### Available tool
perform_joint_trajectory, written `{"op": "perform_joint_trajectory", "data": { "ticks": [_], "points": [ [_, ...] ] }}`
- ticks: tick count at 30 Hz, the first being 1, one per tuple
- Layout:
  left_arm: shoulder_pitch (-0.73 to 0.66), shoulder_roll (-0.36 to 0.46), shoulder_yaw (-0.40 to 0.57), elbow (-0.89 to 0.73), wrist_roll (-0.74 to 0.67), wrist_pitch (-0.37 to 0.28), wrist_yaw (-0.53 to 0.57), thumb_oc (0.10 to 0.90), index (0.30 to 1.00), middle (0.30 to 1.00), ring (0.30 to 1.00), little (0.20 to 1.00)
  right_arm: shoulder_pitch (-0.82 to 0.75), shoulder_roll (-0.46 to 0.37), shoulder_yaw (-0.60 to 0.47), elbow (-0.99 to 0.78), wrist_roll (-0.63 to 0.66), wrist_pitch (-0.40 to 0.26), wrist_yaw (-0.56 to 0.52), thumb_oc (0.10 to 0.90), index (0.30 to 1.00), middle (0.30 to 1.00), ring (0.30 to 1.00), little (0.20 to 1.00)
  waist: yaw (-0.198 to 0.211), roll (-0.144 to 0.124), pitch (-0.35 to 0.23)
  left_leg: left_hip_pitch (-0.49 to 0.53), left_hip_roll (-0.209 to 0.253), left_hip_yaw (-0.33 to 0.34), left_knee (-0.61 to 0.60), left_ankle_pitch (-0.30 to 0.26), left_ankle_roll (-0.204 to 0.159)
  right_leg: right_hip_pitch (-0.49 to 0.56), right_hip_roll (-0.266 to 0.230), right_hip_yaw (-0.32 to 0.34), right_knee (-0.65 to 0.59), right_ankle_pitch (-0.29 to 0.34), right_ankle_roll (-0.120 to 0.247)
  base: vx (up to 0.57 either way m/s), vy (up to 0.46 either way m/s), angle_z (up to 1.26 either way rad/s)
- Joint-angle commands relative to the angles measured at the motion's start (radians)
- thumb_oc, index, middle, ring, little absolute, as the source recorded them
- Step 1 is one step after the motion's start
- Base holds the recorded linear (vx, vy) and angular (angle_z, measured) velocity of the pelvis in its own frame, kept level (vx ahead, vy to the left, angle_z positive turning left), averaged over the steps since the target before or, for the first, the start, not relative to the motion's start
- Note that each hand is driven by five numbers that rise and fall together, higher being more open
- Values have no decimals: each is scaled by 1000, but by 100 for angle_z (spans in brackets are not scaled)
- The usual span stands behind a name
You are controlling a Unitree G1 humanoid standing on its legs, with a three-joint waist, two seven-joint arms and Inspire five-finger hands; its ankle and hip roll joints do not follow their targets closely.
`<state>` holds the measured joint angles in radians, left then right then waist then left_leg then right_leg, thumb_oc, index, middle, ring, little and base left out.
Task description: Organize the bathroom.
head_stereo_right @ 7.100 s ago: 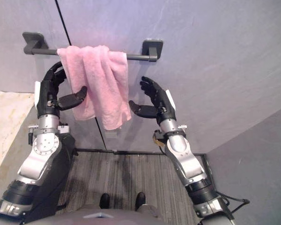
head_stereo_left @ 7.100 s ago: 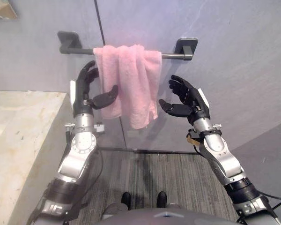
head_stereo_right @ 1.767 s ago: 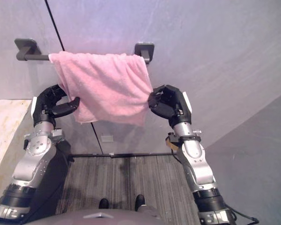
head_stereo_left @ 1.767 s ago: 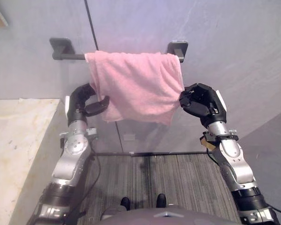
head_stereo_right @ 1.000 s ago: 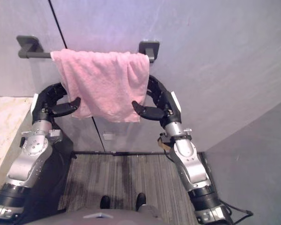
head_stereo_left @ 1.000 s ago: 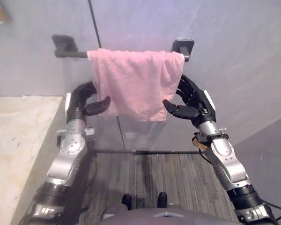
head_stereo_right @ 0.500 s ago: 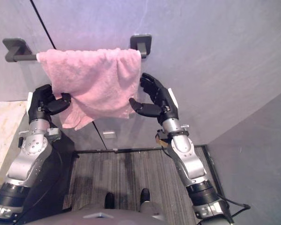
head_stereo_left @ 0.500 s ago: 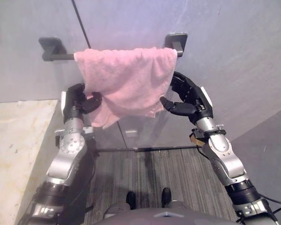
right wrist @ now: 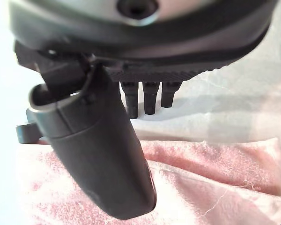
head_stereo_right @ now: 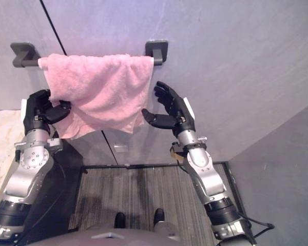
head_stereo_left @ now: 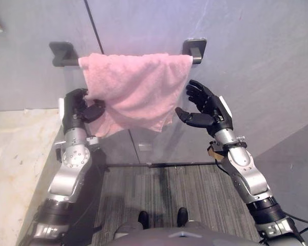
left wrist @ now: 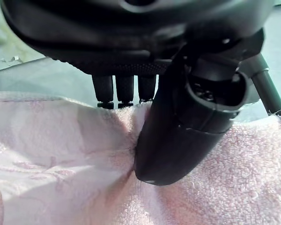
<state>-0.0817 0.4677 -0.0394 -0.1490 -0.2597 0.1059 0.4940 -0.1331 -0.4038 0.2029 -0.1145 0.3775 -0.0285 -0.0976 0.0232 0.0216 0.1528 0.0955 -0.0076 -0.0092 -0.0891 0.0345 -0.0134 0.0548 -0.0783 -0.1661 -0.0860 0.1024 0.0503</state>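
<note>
Fingers of left hand (head_stereo_left: 78, 108) pinch pink towel (head_stereo_left: 133, 95) lower left corner, pulling outward; right hand (head_stereo_left: 208, 107) now released, spread open beside towel's right edge. Towel hangs spread along towel bar (head_stereo_left: 66, 62).

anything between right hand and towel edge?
Nothing: in the left eye view the open right hand sits just off the towel, only bare wall in the gap. Left hand pinches the other edge.

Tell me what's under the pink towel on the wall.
The towel hangs over a dark bar; its two wall brackets and a short left stretch show, the middle is covered. The left hand pinches the towel's lower left edge. The right hand is open, beside it.
</note>
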Motion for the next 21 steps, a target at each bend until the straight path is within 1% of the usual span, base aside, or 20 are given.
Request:
{"op": "perform_joint_trajectory", "data": {
  "ticks": [1,3,4,6,7,8,10,11,13,20,21],
  "points": [
    [-99,34,33,-44,74,-128,-9,800,900,900,900,900,-162,-10,18,-128,7,-98,0,800,900,900,900,900,15,-12,-83,12,-10,46,2,-29,12,70,12,-36,-1,-58,11,0,0,0],
    [-111,30,12,-43,69,-122,-25,800,900,900,900,900,-186,-3,28,-123,13,-91,-8,800,900,900,900,900,20,-14,-85,11,-10,43,2,-29,12,71,11,-38,-1,-59,11,0,0,0],
    [-124,25,-4,-42,62,-113,-40,800,900,900,900,900,-206,3,36,-113,53,-91,-7,800,900,900,900,900,24,-17,-88,11,-11,42,2,-29,13,72,11,-39,-1,-59,12,0,0,0],
    [-133,23,-16,-39,59,-112,-44,800,900,900,900,900,-220,8,41,-105,56,-93,-3,800,900,900,900,900,26,-18,-90,11,-11,41,2,-29,13,72,11,-40,-1,-59,12,11,-9,4],
    [-138,22,-23,-38,54,-109,-52,800,900,900,900,900,-230,11,46,-99,78,-92,5,800,900,900,900,900,27,-19,-91,12,-10,41,2,-29,13,73,11,-41,-1,-59,12,13,-5,5],
    [-144,18,-34,-37,58,-109,-58,800,900,900,900,900,-242,17,52,-99,100,-89,5,800,900,900,900,900,29,-20,-92,13,-11,40,2,-30,13,73,11,-41,-1,-58,12,12,-4,4],
    [-154,13,-46,-31,64,-112,-62,800,900,900,900,900,-260,25,57,-88,91,-89,7,800,900,900,900,900,31,-22,-93,14,-11,40,2,-30,14,74,11,-41,-1,-58,12,0,0,0],
    [-166,15,-58,-23,55,-121,-58,800,900,900,900,900,-279,27,63,-77,113,-96,4,800,900,900,900,900,33,-23,-95,16,-12,39,2,-31,14,77,12,-41,-1,-59,11,29,7,3],
    [-177,21,-58,-17,30,-138,-66,800,900,900,900,900,-297,22,63,-65,125,-96,7,800,900,900,900,900,35,-25,-98,17,-12,39,2,-31,14,78,11,-42,-1,-59,12,17,4,2],
    [-198,35,-50,-29,-28,-130,-99,800,900,900,900,900,-312,14,54,-56,155,-97,22,800,900,900,900,900,36,-25,-101,19,-14,40,2,-34,16,79,10,-44,-1,-59,13,10,3,2],
    [-199,37,-42,-35,-49,-127,-114,800,900,900,900,900,-308,9,47,-52,164,-99,38,756,834,834,834,834,36,-24,-103,20,-13,40,2,-34,16,80,9,-46,-1,-59,13,0,0,0]
  ]
}}
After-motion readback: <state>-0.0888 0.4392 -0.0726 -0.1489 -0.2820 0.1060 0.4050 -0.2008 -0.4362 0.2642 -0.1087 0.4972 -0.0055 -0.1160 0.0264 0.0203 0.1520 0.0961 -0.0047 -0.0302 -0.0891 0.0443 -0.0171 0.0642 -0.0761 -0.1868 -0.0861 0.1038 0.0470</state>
